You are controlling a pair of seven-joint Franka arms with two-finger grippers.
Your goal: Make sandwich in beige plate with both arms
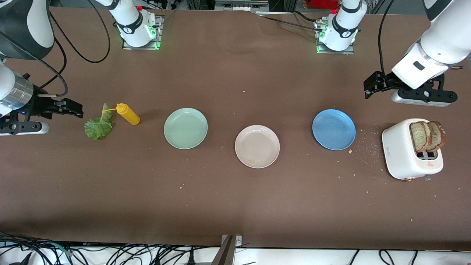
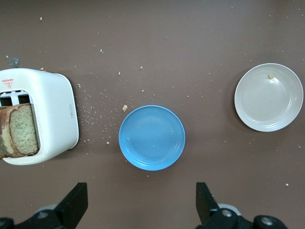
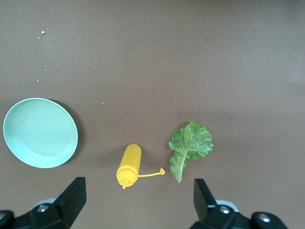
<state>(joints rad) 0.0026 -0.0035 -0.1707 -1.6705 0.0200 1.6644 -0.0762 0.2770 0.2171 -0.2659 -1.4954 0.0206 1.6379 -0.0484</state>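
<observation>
While both bread slices (image 1: 427, 135) stand in the white toaster (image 1: 410, 149) at the left arm's end of the counter (image 1: 235, 206), the beige plate (image 1: 257, 146) sits bare between the mint-green plate (image 1: 186, 128) and the blue plate (image 1: 333, 129). The lettuce leaf (image 1: 98, 125) lies beside a yellow squeeze bottle (image 1: 128, 113) toward the right arm's end. The left gripper (image 2: 141, 202) hangs with jaws wide and holding nothing over the counter near the toaster, and the right gripper (image 3: 138, 200), jaws equally wide and bare, hangs beside the lettuce.

Both arms wait raised, left claw (image 1: 369, 86) and right claw (image 1: 71, 108) open.
</observation>
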